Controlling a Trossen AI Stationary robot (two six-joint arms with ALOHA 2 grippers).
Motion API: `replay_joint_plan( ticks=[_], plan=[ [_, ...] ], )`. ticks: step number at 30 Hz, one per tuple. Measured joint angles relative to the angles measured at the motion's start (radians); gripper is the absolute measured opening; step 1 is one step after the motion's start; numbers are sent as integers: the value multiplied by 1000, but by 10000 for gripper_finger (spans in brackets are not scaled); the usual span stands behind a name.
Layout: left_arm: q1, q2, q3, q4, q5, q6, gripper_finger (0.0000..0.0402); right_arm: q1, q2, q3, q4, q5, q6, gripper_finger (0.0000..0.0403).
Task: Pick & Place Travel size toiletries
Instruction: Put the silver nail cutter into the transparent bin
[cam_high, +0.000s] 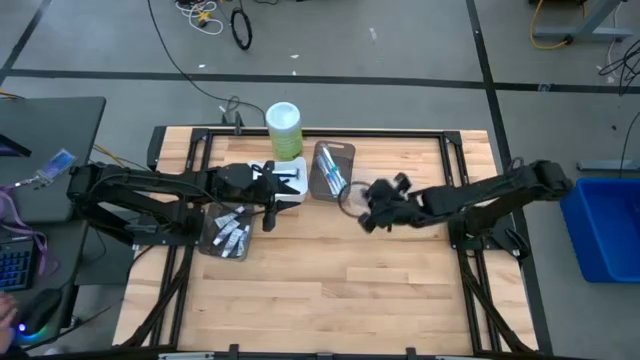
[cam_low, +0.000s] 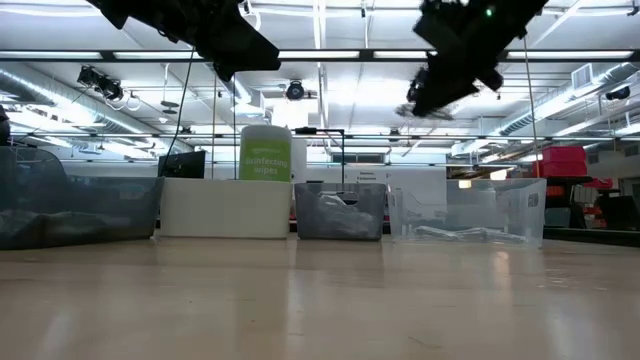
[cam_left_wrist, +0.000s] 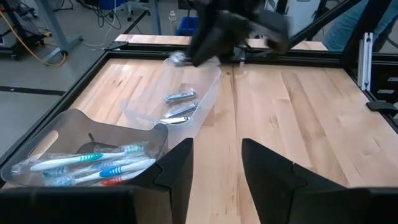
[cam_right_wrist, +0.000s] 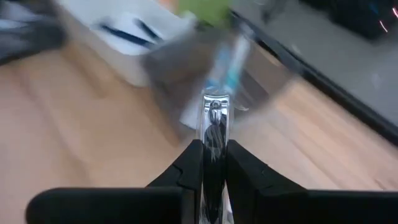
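Observation:
My right gripper (cam_high: 366, 216) hangs in the air by the clear tray (cam_high: 350, 200), shut on a small silvery item (cam_right_wrist: 214, 118). In the low view the gripper (cam_low: 432, 100) is well above that tray (cam_low: 470, 215). More silvery items (cam_left_wrist: 180, 96) lie inside the tray. My left gripper (cam_left_wrist: 216, 168) is open and holds nothing; it hovers over the white tray (cam_high: 288, 182) with its dark razors. Toothbrushes (cam_left_wrist: 93, 165) lie in the grey tray (cam_left_wrist: 68, 121). White mini tubes (cam_high: 232, 232) lie in the dark tray. My right gripper pinches the silvery item between its two fingers (cam_right_wrist: 186, 165). The item's free end (cam_right_wrist: 214, 102) sticks out ahead of the fingertips. It is lifted clear of the table and trays, as the low view shows (cam_low: 428, 111).
A tall green canister (cam_high: 283, 128) stands at the far edge behind the white tray. The four trays sit in a cluster across the far middle of the table. Bare wood (cam_high: 330, 290) fills the near half. A black frame (cam_high: 470, 140) rims the table.

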Motion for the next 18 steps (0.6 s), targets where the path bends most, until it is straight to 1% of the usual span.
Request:
replay_joint_plan(
  ticks=[2,4,7,9,12,16,18],
  plan=[
    [0,0,0,0,0,-1,146,-33,-11,0,-94,-8,72,51],
    [0,0,0,5,0,-2,146,-65,-9,-2,-178,-45,114,51],
    [0,0,0,5,0,-2,146,-105,1,-44,-203,-69,118,52],
    [0,0,0,5,0,-17,146,-134,1,-93,-160,-79,121,58],
    [0,0,0,5,-2,-31,146,-178,1,-181,-61,-140,110,75],
    [0,0,0,5,-3,-29,146,-228,1,-292,62,-189,95,107],
    [0,0,0,5,-7,-29,146,-250,1,-325,75,-225,101,125]
  ],
)
